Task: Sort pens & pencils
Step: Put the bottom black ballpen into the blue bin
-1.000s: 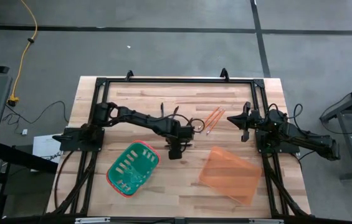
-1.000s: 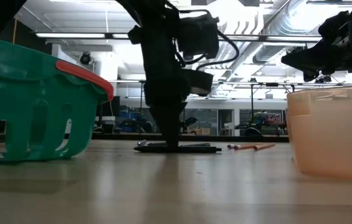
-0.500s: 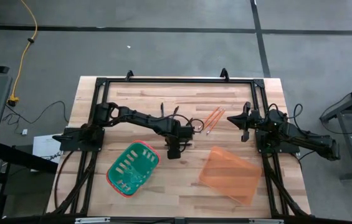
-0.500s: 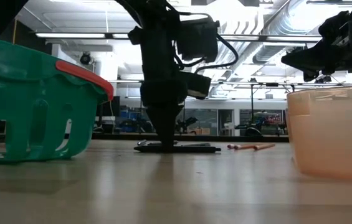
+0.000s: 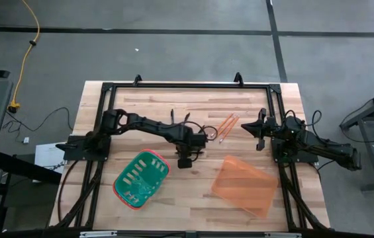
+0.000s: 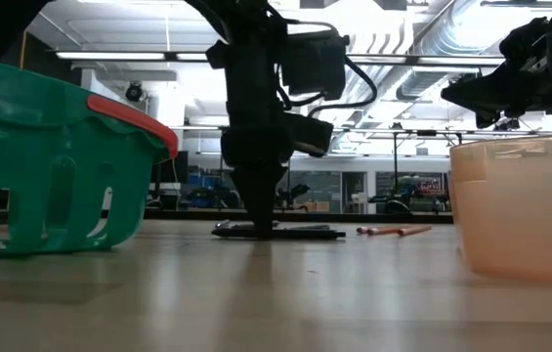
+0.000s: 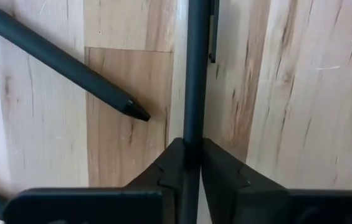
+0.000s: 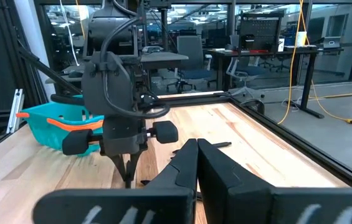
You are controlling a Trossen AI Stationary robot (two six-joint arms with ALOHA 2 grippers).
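Several dark pens (image 6: 280, 232) lie in a bunch at the table's middle. My left gripper (image 5: 185, 161) points down at them and is shut on one pen (image 7: 195, 74). Another pen (image 7: 63, 62) lies slanted beside it on the wood. The orange pencils (image 5: 226, 126) lie flat a little toward the far right of the pens and also show in the low view (image 6: 393, 231). My right gripper (image 5: 258, 131) is shut and holds nothing, raised above the table to the right of the pencils (image 8: 196, 152). My left gripper pinches one dark pen by its barrel (image 7: 194, 127), some way back from the clip end (image 7: 213, 37). The fingers (image 7: 222, 165) come from above, pointing down, and lie across the pen. In the low view the pens lie at table level under the gripper.
A green basket (image 5: 140, 177) stands near and to the left of the pens. An orange see-through bin (image 5: 243, 185) stands near and to the right. A dark frame (image 5: 187, 84) runs along the table's far edge and sides. Bare wood lies between basket and bin.
My left gripper has shifted slightly toward the table's left while staying down at the pens. The pens and pencils lie where they were.
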